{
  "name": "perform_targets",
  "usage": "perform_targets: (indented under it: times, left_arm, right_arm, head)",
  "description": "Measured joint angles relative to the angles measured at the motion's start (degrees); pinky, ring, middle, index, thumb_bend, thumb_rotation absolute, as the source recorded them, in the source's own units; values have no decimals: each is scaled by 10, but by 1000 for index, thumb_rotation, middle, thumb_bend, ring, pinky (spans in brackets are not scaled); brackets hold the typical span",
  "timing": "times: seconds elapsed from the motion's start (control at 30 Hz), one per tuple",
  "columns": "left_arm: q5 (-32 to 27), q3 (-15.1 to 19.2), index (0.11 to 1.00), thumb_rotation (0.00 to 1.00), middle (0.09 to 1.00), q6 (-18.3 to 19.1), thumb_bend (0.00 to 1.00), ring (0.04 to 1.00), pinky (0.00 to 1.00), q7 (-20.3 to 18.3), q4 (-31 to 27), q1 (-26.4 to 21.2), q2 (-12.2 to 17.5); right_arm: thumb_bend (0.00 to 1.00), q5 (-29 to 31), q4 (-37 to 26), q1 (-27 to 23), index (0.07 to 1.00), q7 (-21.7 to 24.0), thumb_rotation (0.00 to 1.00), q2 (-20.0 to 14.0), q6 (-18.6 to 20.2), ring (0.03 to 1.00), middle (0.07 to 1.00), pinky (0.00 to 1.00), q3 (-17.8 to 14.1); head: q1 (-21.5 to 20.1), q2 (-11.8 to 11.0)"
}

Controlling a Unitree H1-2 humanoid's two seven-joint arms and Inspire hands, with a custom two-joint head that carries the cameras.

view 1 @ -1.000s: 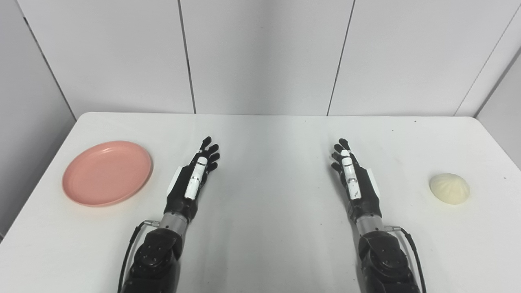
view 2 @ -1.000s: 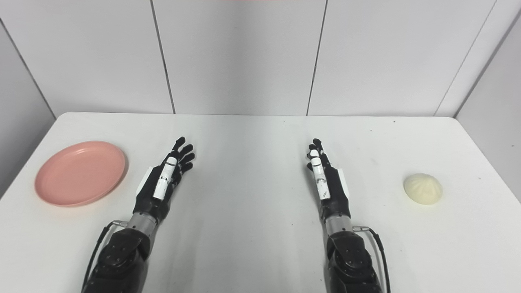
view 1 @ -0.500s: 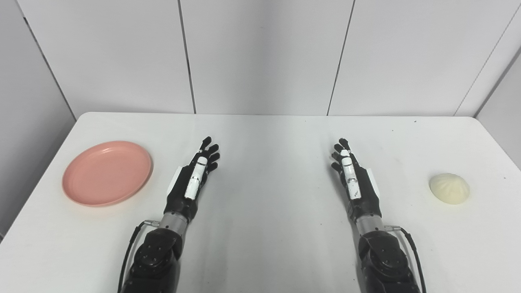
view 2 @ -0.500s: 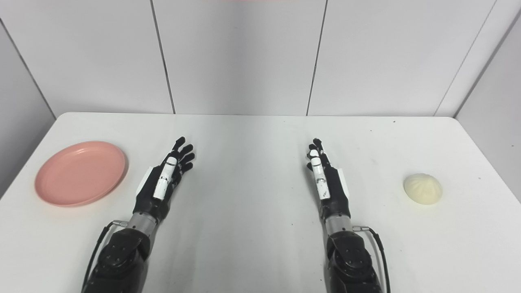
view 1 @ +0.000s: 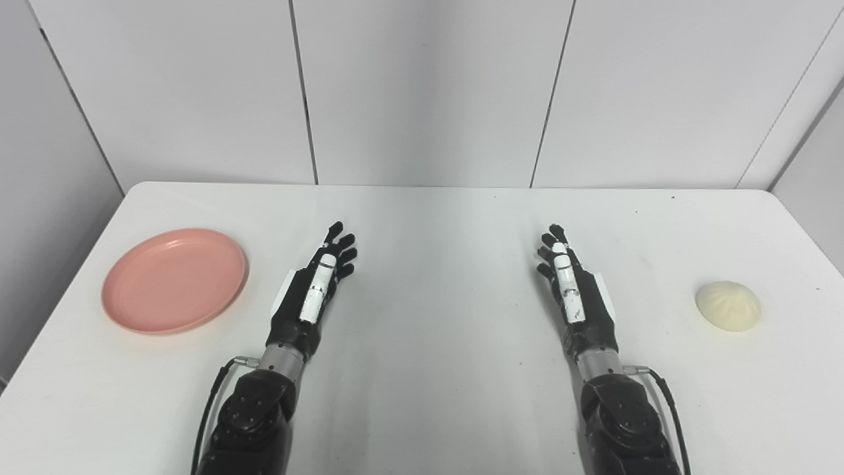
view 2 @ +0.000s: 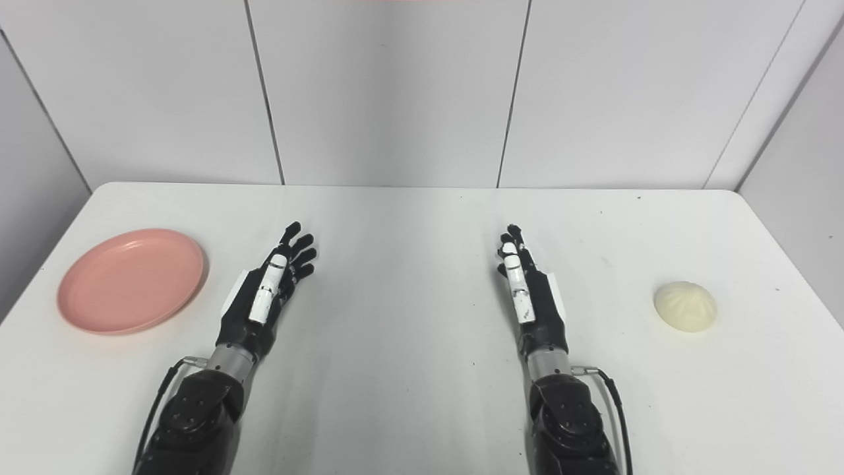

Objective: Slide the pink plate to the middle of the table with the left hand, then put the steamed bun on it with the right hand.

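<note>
Neither step is done: the plate (view 1: 174, 280) sits at nine o'clock, the bun (view 1: 728, 305) at three, on the surface (view 1: 435, 369); left hand (view 1: 315, 288) and right hand (view 1: 571, 288) spread wide, empty.

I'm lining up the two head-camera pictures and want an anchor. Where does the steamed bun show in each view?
Left eye view: the steamed bun lies at the far right, on the table, right of the right hand.
Right eye view: the steamed bun sits further in from the right edge, at about the same height.
Shared landmark: the pink plate, at the table's left side in both.
</note>
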Motion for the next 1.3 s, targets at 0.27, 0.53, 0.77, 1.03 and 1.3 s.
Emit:
perform_targets:
  times: [0.27,0.53,0.77,1.03,1.3]
  left_arm:
    - [0,0,953,1000,943,-2,369,929,925,0,0,1,0]
    - [0,0,954,1000,944,-2,381,930,921,0,-2,3,0]
    - [-1,0,958,1000,949,-1,376,934,930,-1,-5,5,0]
    - [-1,0,960,1000,951,2,385,934,937,-1,-7,6,-1]
    - [0,-1,963,1000,953,12,381,936,935,-1,-20,13,-4]
  right_arm:
    - [206,0,0,0,957,0,1000,0,0,934,944,932,0]
    - [198,-2,-2,2,956,-1,1000,0,0,930,942,923,1]
    - [212,-4,-2,2,959,0,1000,0,-3,935,947,931,1]
    - [195,-3,-2,2,958,0,1000,0,-18,935,946,930,1]
    - [204,-3,-1,2,951,0,1000,0,-18,927,938,918,1]
  head:
    - [3,2]
    - [1,8]
    - [4,9]
    - [4,12]
    - [4,10]
